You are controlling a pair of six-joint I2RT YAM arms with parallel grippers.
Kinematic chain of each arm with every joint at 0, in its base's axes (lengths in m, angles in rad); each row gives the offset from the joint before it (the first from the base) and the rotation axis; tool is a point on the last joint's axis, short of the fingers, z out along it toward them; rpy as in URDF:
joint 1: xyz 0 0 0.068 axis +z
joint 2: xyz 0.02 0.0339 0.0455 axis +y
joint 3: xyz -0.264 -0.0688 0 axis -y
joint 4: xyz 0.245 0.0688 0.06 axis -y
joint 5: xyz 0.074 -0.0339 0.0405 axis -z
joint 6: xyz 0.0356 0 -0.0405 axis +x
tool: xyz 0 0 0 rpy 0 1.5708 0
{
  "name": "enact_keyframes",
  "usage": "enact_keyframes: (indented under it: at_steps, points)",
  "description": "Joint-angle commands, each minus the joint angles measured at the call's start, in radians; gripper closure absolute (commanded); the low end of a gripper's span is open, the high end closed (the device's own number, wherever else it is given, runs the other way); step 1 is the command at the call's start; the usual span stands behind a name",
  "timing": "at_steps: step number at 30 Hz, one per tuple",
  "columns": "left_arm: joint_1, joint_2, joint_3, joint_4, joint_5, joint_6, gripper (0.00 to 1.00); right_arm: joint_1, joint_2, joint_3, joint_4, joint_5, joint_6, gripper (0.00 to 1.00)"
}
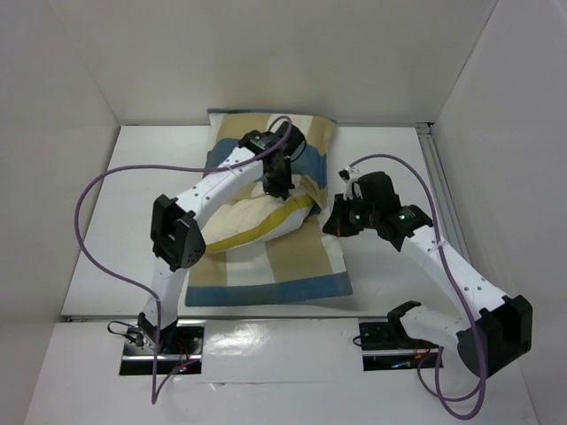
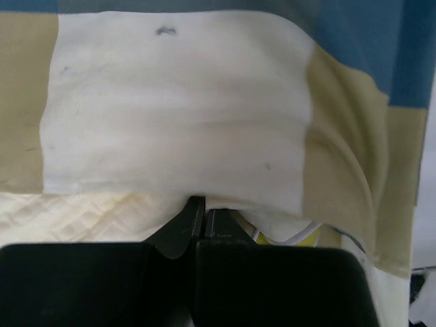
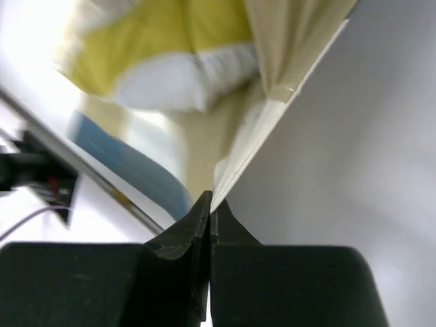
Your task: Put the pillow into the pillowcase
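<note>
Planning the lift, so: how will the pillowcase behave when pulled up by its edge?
Probably floppy: the pillowcase wrinkles and folds near the left fingers. Likely light, since the right fingers hold it by a thin pinched edge. It may drag on the pillow instead of sliding freely, being cloth on cloth.

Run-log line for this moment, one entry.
left gripper: shut on checked blue-tan-cream fabric pillowcase edge | right gripper: shut on pillowcase edge | yellow-banded cream soft pillow: partly covered
</note>
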Motion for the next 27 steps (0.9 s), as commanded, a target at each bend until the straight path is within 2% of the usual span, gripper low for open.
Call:
enact_keyframes:
  at_steps: [1, 3, 6, 7, 8, 9, 10, 11, 12, 16, 17, 18, 20, 22, 23, 24, 25, 27]
  points:
    - [0.018, 0.049, -0.007, 0.084, -0.146, -0.06, 1.0, -0.003, -0.089, -0.002, -0.201, 0.096, 0.01, 1.0]
    - [-0.014, 0.062, -0.007, 0.084, -0.12, -0.038, 1.0, -0.013, -0.102, 0.021, -0.281, 0.162, 0.01, 1.0]
    - [-0.039, 0.051, -0.007, 0.095, -0.035, 0.05, 0.77, -0.014, -0.102, 0.052, -0.332, 0.319, 0.056, 1.0]
    - [-0.052, 0.04, -0.007, 0.083, -0.018, 0.069, 0.69, -0.014, -0.089, 0.052, -0.346, 0.347, 0.071, 0.87]
    - [-0.064, 0.025, -0.019, 0.069, -0.005, 0.089, 0.54, -0.014, -0.067, 0.069, -0.356, 0.403, 0.082, 0.6]
    - [-0.065, 0.007, -0.03, 0.058, 0.008, 0.112, 0.48, -0.014, -0.067, 0.082, -0.356, 0.419, 0.082, 0.2]
    - [-0.065, -0.045, -0.066, 0.049, 0.008, 0.121, 0.42, -0.014, -0.055, 0.083, -0.341, 0.436, 0.094, 0.12]
    - [-0.065, -0.076, -0.091, 0.049, 0.008, 0.121, 0.37, -0.014, -0.055, 0.098, -0.327, 0.446, 0.094, 0.08]
    - [-0.045, -0.11, -0.119, 0.049, 0.008, 0.131, 0.27, -0.014, -0.046, 0.118, -0.295, 0.459, 0.094, 0.06]
    - [0.082, -0.282, -0.298, 0.093, 0.011, 0.122, 0.27, -0.014, 0.023, 0.202, -0.216, 0.427, 0.103, 0.04]
    - [0.118, -0.311, -0.386, 0.107, 0.011, 0.109, 0.27, -0.014, 0.038, 0.214, -0.196, 0.384, 0.103, 0.04]
    - [0.198, -0.358, -0.43, 0.145, 0.029, 0.109, 0.27, 0.015, 0.072, 0.233, -0.177, 0.368, 0.103, 0.04]
    - [0.269, -0.394, -0.542, 0.185, 0.058, 0.109, 0.27, 0.061, 0.107, 0.245, -0.134, 0.368, 0.103, 0.04]
    - [0.352, -0.437, -0.609, 0.236, 0.083, 0.118, 0.27, 0.135, 0.156, 0.259, -0.125, 0.399, 0.125, 0.09]
    - [0.375, -0.437, -0.661, 0.283, 0.094, 0.135, 0.27, 0.158, 0.17, 0.273, -0.114, 0.41, 0.125, 0.13]
    - [0.398, -0.447, -0.683, 0.305, 0.094, 0.146, 0.27, 0.176, 0.18, 0.273, -0.102, 0.41, 0.125, 0.22]
    - [0.437, -0.448, -0.692, 0.316, 0.094, 0.146, 0.27, 0.207, 0.189, 0.273, -0.09, 0.41, 0.136, 0.37]
    - [0.468, -0.423, -0.711, 0.343, 0.104, 0.161, 0.28, 0.232, 0.215, 0.264, -0.048, 0.388, 0.146, 0.55]
